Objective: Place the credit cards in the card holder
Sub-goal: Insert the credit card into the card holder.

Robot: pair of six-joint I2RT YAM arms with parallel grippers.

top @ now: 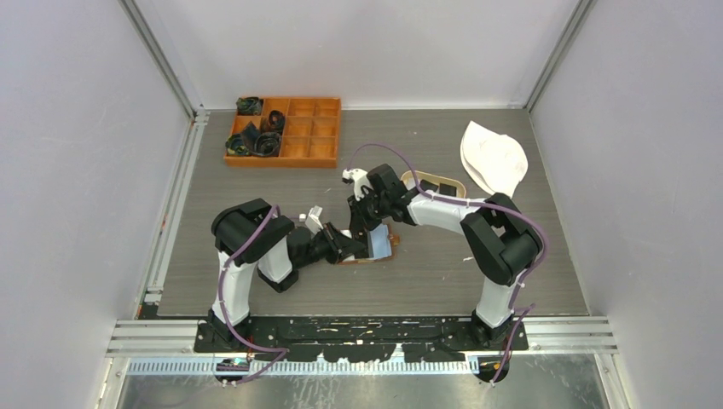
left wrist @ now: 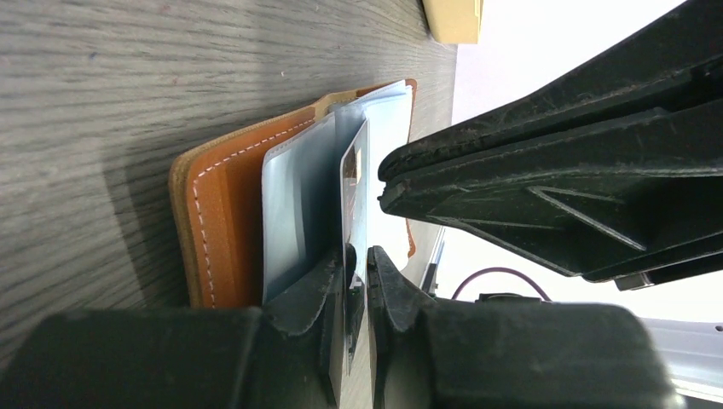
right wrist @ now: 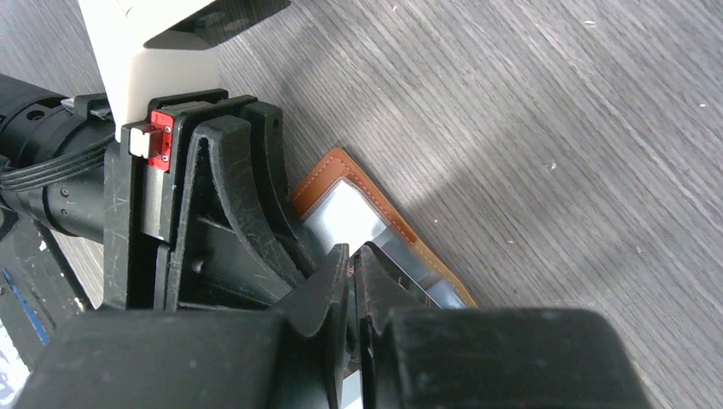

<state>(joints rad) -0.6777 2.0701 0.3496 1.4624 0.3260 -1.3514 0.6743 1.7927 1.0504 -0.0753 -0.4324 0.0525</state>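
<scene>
The left hand (left wrist: pixel 356 260) has its jaws slightly open around a thin pale plastic credit card (left wrist: pixel 359 183) at its near end. The card stands loosely on edge between them, likely so it can slide between the clear sleeves of the brown stitched-leather card holder (left wrist: pixel 226 217). The holder lies open on the grey wood-grain table (left wrist: pixel 102 77), just past that hand. Opposite, the right hand (right wrist: pixel 351 254), jaws almost together, meets the sleeves, probably steadying a pocket; whether it nips anything I cannot tell.

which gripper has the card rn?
Not the left gripper: a card stands edge-on between its parted fingers, not gripped, at the open card holder. No card visible in the right gripper.
</scene>
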